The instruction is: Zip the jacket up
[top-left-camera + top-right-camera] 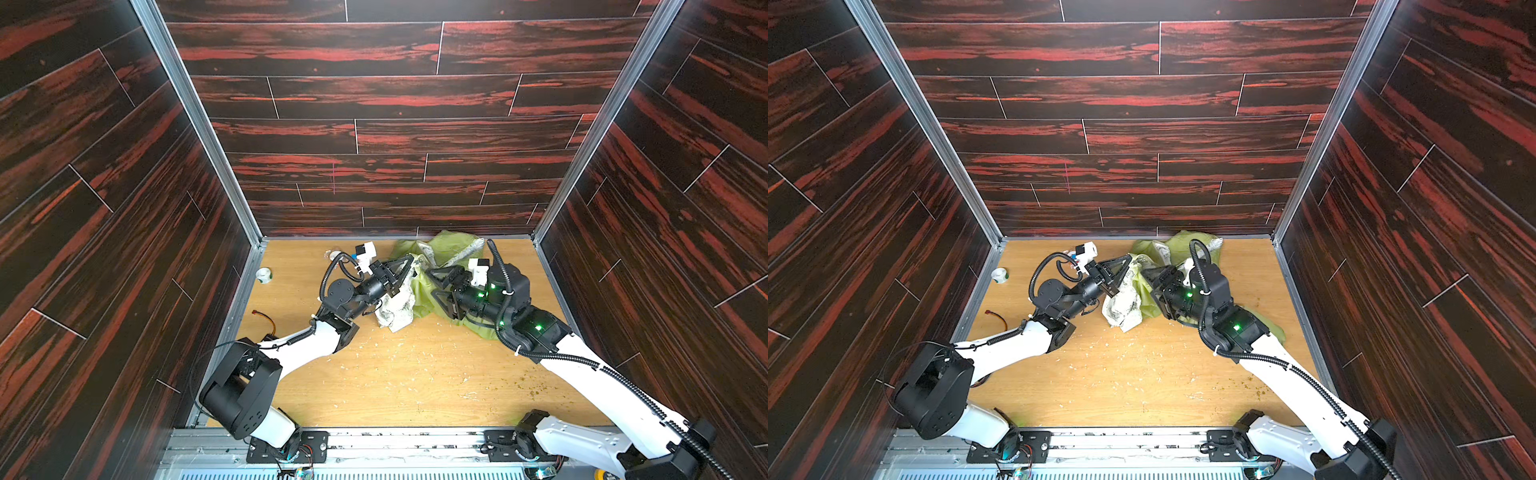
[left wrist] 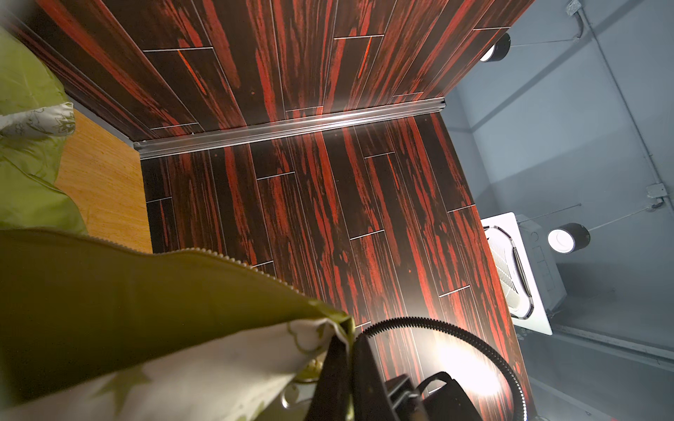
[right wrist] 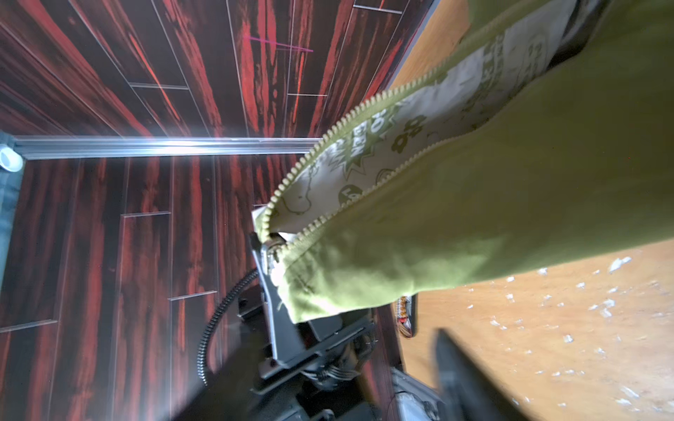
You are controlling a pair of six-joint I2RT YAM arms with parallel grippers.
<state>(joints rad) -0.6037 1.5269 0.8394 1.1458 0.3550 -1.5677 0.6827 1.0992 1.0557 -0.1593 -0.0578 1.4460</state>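
In both top views the jacket [image 1: 449, 249] [image 1: 1187, 243] lies bunched at the far middle of the table [image 1: 415, 374], my left gripper [image 1: 409, 264] [image 1: 1126, 261] clenched on its edge, my right gripper [image 1: 431, 282] [image 1: 1152, 284] released beside it. Left wrist view: green cloth and pale lining pinched close. Right wrist view: my left gripper [image 3: 271, 251] clamps the bottom end of the zipper [image 3: 350, 118].

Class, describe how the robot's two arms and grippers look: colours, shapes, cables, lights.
The left arm and right arm have white shells with black joint housings, black ribbed cable hoses and white wrist cameras. The left gripper and right gripper have black, triangular, open-frame fingers. Green lights glow on the right arm.
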